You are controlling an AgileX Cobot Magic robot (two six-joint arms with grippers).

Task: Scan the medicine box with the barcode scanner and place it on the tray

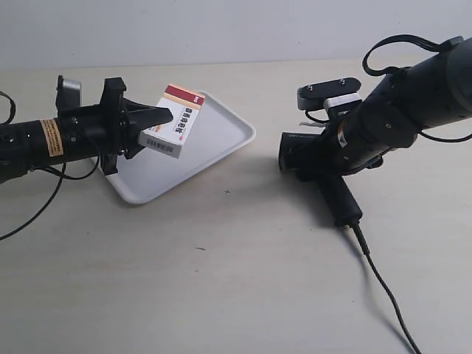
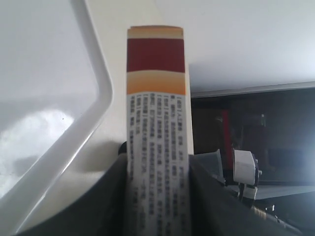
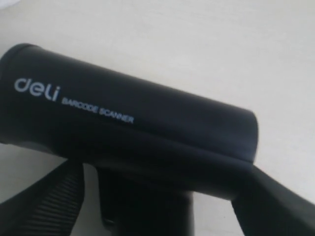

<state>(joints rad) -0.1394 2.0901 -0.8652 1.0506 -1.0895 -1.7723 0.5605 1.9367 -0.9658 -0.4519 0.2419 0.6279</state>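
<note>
The left claw [image 1: 151, 118] is clamped on the medicine box [image 1: 173, 122], its fingers pressed to the two broad faces, as the left wrist view shows with the carton [image 2: 156, 137] wedged between them. The box hangs above the tray [image 1: 221, 136], over its left and far part, long axis running from the claw up toward the tray's far corner, red band outermost.

The right claw [image 1: 332, 144] is at the barcode scanner [image 1: 310, 151]; its fingers stand open around it, not closed on it. The scanner sits well apart to the right, boxy head pointing left at the box, handle slanting down toward the near tabletop [image 1: 221, 273].

My judgement: the box lies straight along the scanner's aim, and the tray is already beneath it, so lowering is the left arm's job.
</note>
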